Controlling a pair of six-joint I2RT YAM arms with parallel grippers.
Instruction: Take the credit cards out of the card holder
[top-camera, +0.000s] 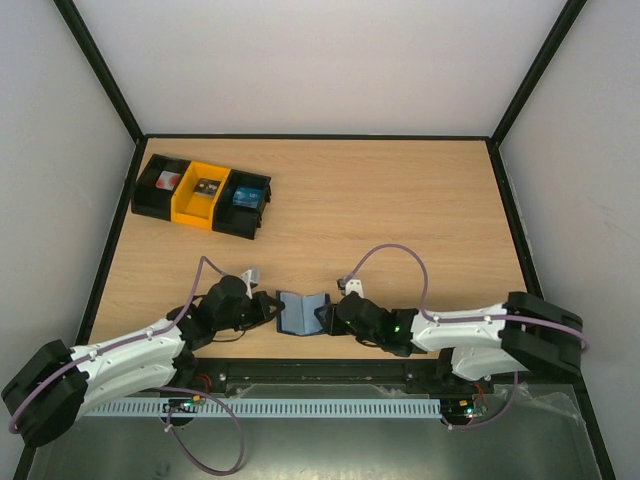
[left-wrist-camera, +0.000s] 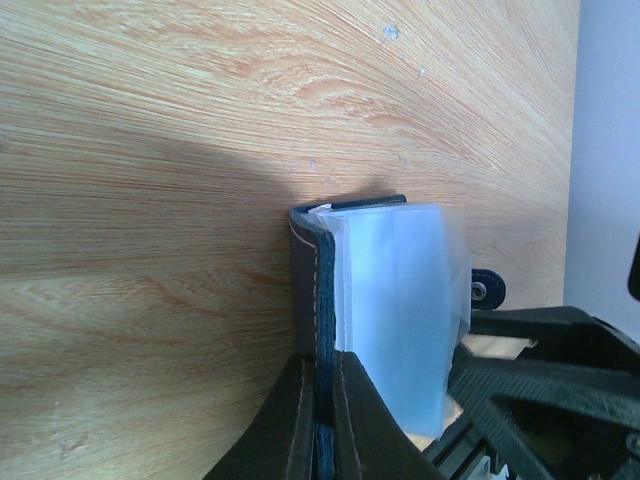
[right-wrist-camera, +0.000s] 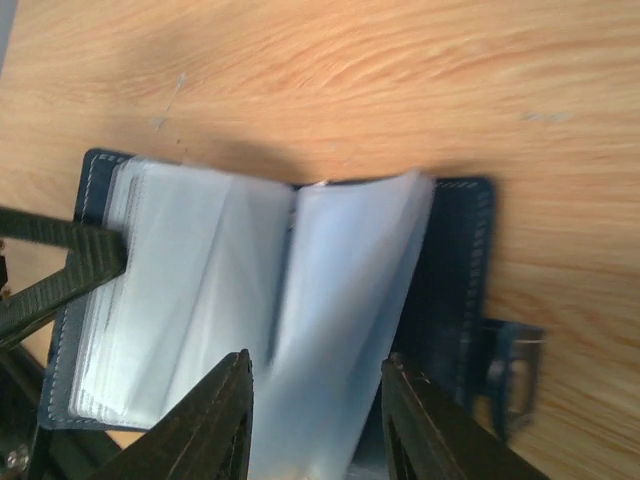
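Small dark blue folding card holder (top-camera: 301, 312) partly open, left gripper (left-wrist-camera: 322, 372) clamped on its cover edge, right gripper (right-wrist-camera: 318, 370) spread astride its clear plastic sleeves (right-wrist-camera: 345, 260)

The pale wooden table (top-camera: 400, 220) carries two things. The card holder (top-camera: 301, 312) is partly open between the fingers of the left gripper (top-camera: 272, 305) and the right gripper (top-camera: 325, 315). The black-and-yellow row of bins (top-camera: 203, 196) sits well beyond the left fingers, by the far left corner.
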